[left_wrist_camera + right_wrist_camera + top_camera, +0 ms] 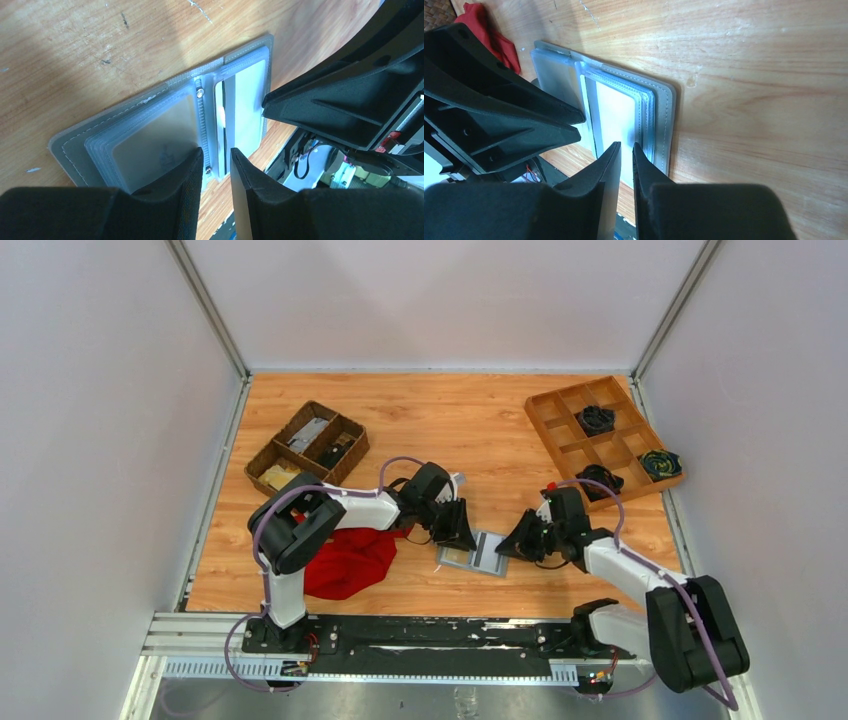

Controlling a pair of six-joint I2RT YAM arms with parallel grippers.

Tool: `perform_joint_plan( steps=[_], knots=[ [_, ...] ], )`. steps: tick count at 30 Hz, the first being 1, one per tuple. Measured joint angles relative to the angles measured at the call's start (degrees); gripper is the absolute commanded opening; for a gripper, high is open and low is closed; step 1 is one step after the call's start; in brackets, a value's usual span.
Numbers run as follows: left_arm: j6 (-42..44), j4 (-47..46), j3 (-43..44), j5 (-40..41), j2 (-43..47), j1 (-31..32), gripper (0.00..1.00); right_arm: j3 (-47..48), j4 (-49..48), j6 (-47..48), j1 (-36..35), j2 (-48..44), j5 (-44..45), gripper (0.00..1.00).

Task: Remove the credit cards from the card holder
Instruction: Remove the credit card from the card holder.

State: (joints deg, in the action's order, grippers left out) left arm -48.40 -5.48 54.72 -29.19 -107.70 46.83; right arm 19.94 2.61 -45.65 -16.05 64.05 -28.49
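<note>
Flanking card holder [480,552], left tool [216,159], right tool [625,150], seemingly slightly parted, any hold hidden

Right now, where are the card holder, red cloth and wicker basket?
card holder [486,552], top view, its open right half.
red cloth [352,565], top view, middle of the heap.
wicker basket [281,436], top view, its left rim.

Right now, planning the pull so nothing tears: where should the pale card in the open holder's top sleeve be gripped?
The pale card's spine-side edge, from above: the card holder lies open, flat, and its sleeve seems to open toward the middle, though that is unclear.
</note>
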Motion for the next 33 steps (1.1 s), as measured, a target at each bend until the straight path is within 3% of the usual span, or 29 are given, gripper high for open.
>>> perform_joint_plan(
  steps=[26, 33],
  knots=[
    [0.2, -0.1, 0.0, -0.2, -0.7, -0.3, 0.31, -0.3, -9.1, -0.9, 0.1, 7.1, -5.4, 0.16],
    [0.2, 0.0, 0.0, -0.3, -0.8, -0.7, 0.26, -0.7, -12.0, -1.6, 0.2, 8.7, -7.0, 0.16]
  ],
)
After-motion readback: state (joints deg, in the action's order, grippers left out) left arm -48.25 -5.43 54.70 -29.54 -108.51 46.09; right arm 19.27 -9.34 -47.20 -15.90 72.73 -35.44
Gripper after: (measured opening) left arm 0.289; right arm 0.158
